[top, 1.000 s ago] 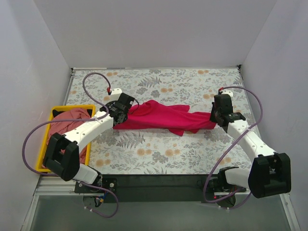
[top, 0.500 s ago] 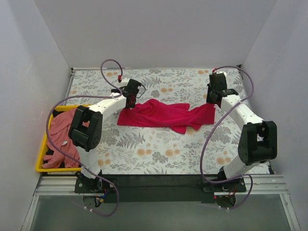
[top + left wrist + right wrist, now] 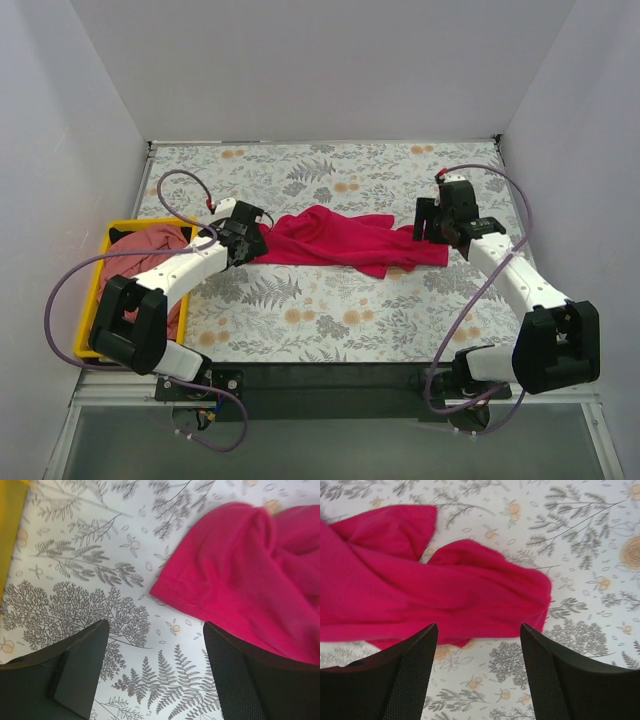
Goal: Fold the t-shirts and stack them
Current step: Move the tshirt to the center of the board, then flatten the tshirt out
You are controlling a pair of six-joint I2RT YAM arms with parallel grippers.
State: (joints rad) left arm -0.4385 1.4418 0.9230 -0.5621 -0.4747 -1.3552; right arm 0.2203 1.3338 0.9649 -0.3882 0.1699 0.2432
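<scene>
Magenta t-shirt [image 3: 335, 240] lies rumpled and stretched sideways across the middle of the floral counter [image 3: 330, 320]. My left tool [image 3: 155, 630] hangs spread over the shirt's left edge, pinching nothing. My right tool [image 3: 479, 630] is spread likewise above the right end, with cloth showing between the fingers. Salmon-pink t-shirt [image 3: 150, 240] sits bunched in the yellow bin [image 3: 150, 222] at the counter's left side.

The table [image 3: 330, 310] is covered in a pale print of grey ferns and orange flowers. A yellow plastic bin [image 3: 150, 222] sits on it. To the right of the bin and apart from it, a bright magenta-red t-shirt [image 3: 340, 240] lies crumpled, drawn out sideways into a long band.
</scene>
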